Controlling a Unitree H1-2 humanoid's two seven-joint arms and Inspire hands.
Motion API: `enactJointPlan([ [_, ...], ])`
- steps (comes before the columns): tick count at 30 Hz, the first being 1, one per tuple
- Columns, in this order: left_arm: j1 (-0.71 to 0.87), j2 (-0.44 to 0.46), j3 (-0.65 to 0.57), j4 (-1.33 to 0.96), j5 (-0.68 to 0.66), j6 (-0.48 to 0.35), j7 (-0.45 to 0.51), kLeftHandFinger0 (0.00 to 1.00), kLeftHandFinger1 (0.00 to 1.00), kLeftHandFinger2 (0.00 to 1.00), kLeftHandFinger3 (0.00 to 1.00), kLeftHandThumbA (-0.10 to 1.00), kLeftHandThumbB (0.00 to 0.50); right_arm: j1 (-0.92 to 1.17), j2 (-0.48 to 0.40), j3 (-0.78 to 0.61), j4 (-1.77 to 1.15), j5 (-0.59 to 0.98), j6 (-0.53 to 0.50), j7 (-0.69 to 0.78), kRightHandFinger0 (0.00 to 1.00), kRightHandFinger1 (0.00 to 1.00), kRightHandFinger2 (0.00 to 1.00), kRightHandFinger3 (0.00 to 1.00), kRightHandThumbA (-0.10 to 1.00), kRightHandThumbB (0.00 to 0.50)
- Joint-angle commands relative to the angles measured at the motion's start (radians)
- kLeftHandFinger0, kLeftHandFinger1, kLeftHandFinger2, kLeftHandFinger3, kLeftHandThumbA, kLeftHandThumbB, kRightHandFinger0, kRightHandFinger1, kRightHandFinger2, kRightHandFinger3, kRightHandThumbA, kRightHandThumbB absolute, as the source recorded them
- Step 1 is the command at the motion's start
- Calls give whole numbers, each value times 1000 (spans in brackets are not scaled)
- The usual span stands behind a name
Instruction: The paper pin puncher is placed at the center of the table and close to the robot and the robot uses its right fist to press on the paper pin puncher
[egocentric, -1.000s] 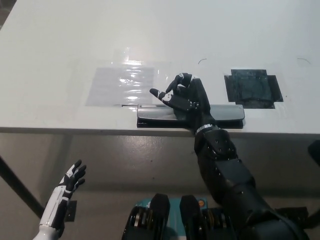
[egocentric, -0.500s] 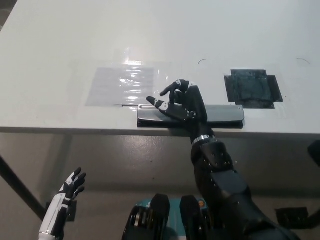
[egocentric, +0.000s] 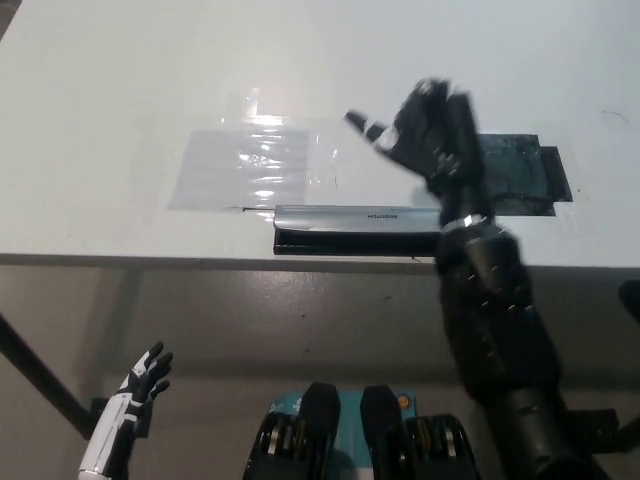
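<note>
The long grey metal paper pin puncher (egocentric: 357, 228) lies along the near edge of the white table (egocentric: 120, 90), at about 6 o'clock of the tabletop. The black right hand (egocentric: 425, 135) hangs above the puncher's right end, blurred, fingers curled, thumb out, and gripping nothing. At 9 o'clock from it lies a clear plastic sheet (egocentric: 240, 165); at 3 o'clock, a dark square patch (egocentric: 525, 170). The white left hand (egocentric: 140, 378) rests below the table at 7 o'clock, fingers spread.

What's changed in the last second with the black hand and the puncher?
The right hand has lifted off the paper pin puncher and swung up and to picture right, blurred, fingers curled, thumb out, holding nothing. The puncher stayed at the table edge. The left hand remains low, open.
</note>
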Motion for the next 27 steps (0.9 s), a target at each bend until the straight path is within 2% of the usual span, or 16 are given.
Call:
enactJointPlan([
  [1, -22, 13, -2, -38, -4, -19, -10, 1000, 1000, 1000, 1000, 1000, 204, -237, -96, -30, -686, 191, 426, -23, 0, 0, 0, 0, 1000, 236],
  [5, -22, 15, -1, -46, -6, -5, -12, 1000, 1000, 1000, 1000, 1000, 218, -161, -148, -23, -859, 177, 487, -25, 0, 0, 0, 0, 1000, 216],
  [9, -23, 21, 0, -39, -10, -16, -17, 1000, 1000, 1000, 1000, 1000, 190, 27, -251, -57, -1083, 154, 494, -13, 0, 0, 0, 0, 1000, 218],
  [10, -27, 23, 1, -40, -11, -15, -17, 1000, 1000, 1000, 1000, 1000, 185, 58, -272, -68, -1116, 154, 494, -11, 89, 0, 0, 0, 1000, 224],
  [11, -28, 29, 4, -44, -11, -11, -19, 1000, 1000, 1000, 1000, 1000, 179, 139, -310, -95, -1194, 163, 492, -14, 10, 0, 0, 0, 1000, 212],
  [12, -27, 29, 5, -44, -10, -13, -17, 1000, 1000, 1000, 1000, 1000, 179, 189, -332, -113, -1242, 183, 493, -22, 2, 0, 0, 0, 1000, 214],
  [13, -33, 31, 6, -52, -14, 10, -20, 1000, 1000, 1000, 1000, 1000, 200, 291, -375, -155, -1304, 202, 469, -25, 0, 0, 0, 0, 1000, 213],
  [15, -36, 35, 6, -51, -10, 12, -19, 1000, 1000, 1000, 1000, 1000, 153, 440, -432, -186, -1336, 277, 372, -1, 0, 0, 0, 0, 1000, 216],
  [17, -43, 40, 9, -48, -14, 13, -22, 1000, 1000, 1000, 1000, 1000, 141, 583, -470, -194, -1351, 348, 304, 25, 0, 0, 0, 0, 1000, 238],
  [18, -49, 37, 8, -39, -12, 6, -19, 1000, 1000, 1000, 1000, 1000, 152, 713, -478, -201, -1345, 354, 236, 60, 0, 0, 0, 0, 1000, 215],
  [19, -51, 36, 8, -41, -12, 12, -19, 1000, 1000, 1000, 1000, 1000, 152, 795, -451, -197, -1324, 311, 145, 88, 0, 0, 0, 10, 1000, 156],
  [21, -54, 37, 7, -39, -9, 15, -20, 1000, 1000, 1000, 1000, 1000, 155, 871, -428, -185, -1285, 243, 47, 114, 0, 0, 0, 27, 1000, 122],
  [23, -58, 38, 5, -34, -1, 15, -19, 1000, 1000, 1000, 1000, 1000, 164, 987, -398, -148, -1232, 225, 16, 130, 0, 0, 0, 0, 1000, 186],
  [25, -65, 39, 6, -16, 2, -20, -14, 1000, 1000, 1000, 1000, 1000, 161, 1058, -357, -79, -1088, 219, -66, 166, 0, 0, 21, 1, 1000, 123],
  [26, -68, 40, 8, -13, 1, -20, -13, 1000, 1000, 1000, 1000, 1000, 167, 1066, -353, -61, -1058, 228, -57, 171, 4, 0, 8, 0, 1000, 135],
  [27, -68, 38, 8, -13, -2, -18, -13, 1000, 1000, 1000, 1000, 1000, 166, 1078, -339, -37, -995, 254, -35, 186, 100, 116, 115, 134, 1000, 137],
])
